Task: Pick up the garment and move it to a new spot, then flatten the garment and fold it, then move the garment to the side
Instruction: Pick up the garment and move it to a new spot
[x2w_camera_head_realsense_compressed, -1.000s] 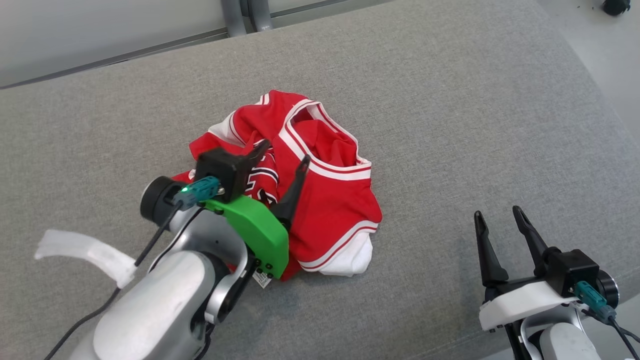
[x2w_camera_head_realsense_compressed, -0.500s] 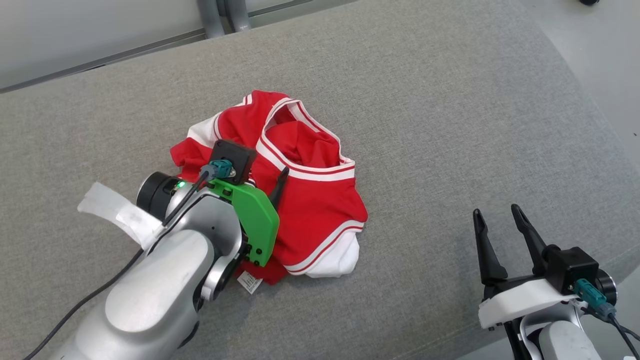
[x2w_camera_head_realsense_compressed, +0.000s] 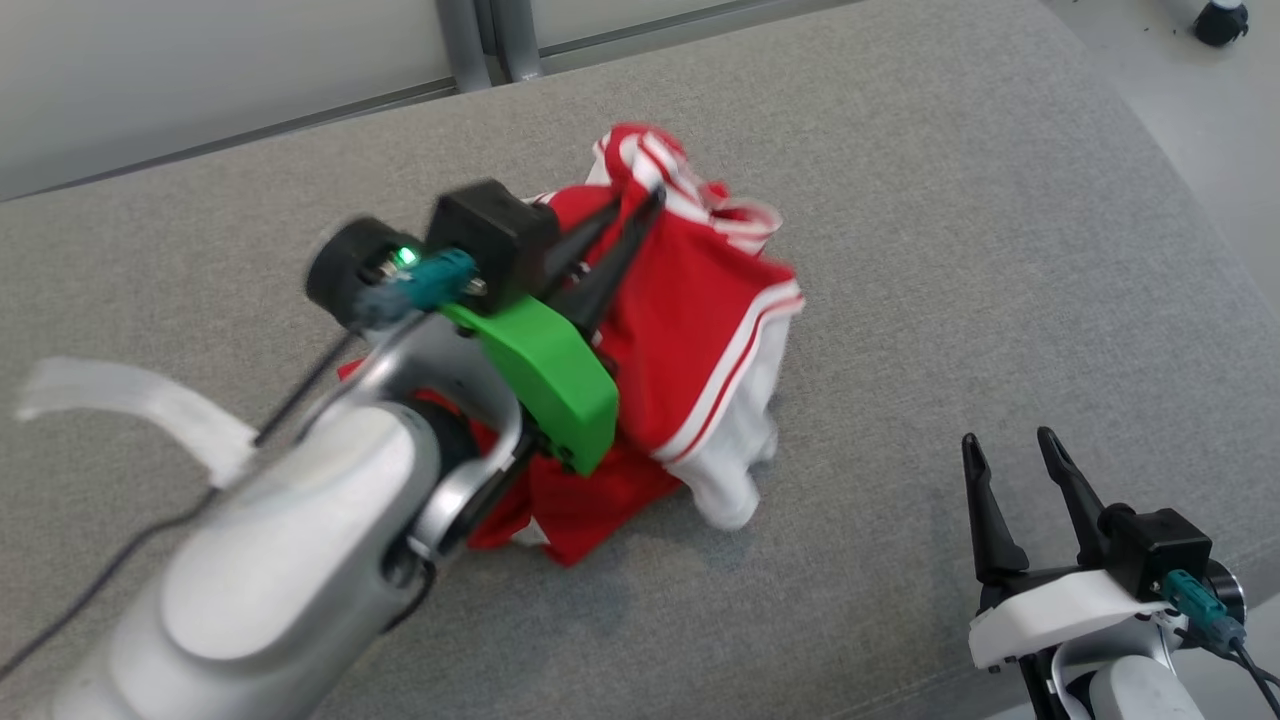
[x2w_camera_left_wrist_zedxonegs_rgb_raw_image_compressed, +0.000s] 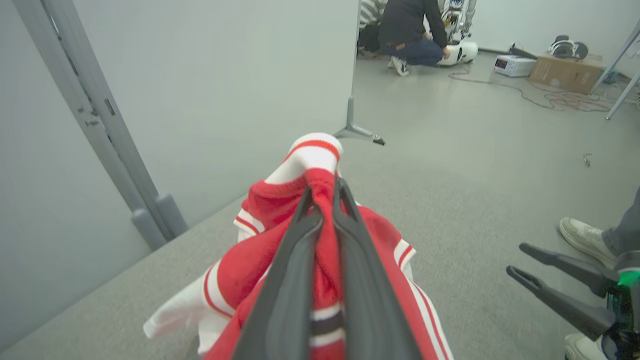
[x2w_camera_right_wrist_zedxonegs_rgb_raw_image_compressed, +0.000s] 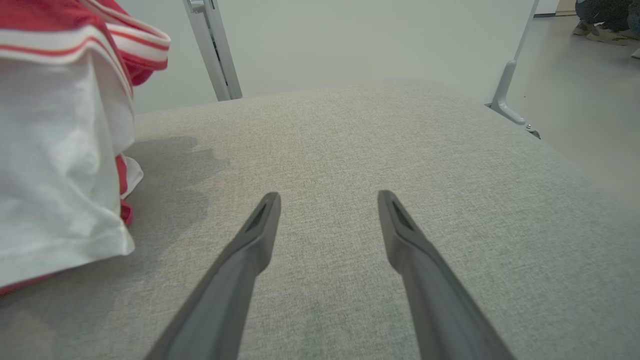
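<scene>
The garment (x2w_camera_head_realsense_compressed: 700, 320) is a red jersey with white trim. It hangs bunched above the grey padded surface (x2w_camera_head_realsense_compressed: 950, 250), and its lower folds still touch the fabric. My left gripper (x2w_camera_head_realsense_compressed: 640, 205) is shut on a pinch of red cloth near the striped collar. In the left wrist view the garment (x2w_camera_left_wrist_zedxonegs_rgb_raw_image_compressed: 280, 200) is squeezed between the two dark fingers of the left gripper (x2w_camera_left_wrist_zedxonegs_rgb_raw_image_compressed: 324, 189). My right gripper (x2w_camera_head_realsense_compressed: 1005, 448) rests open at the lower right, apart from the cloth. In the right wrist view the right gripper (x2w_camera_right_wrist_zedxonegs_rgb_raw_image_compressed: 327, 197) is open above bare fabric, with the garment (x2w_camera_right_wrist_zedxonegs_rgb_raw_image_compressed: 60, 150) hanging at the left.
The grey surface ends at its right edge (x2w_camera_head_realsense_compressed: 1190, 200), with floor beyond. A pale partition with metal posts (x2w_camera_head_realsense_compressed: 490, 40) runs along the back. A crouching person (x2w_camera_left_wrist_zedxonegs_rgb_raw_image_compressed: 410, 30) and a shoe (x2w_camera_left_wrist_zedxonegs_rgb_raw_image_compressed: 585, 240) are on the floor in the left wrist view.
My left gripper has shut on the jersey and lifted it up and toward the back. The right gripper has stayed open in place.
</scene>
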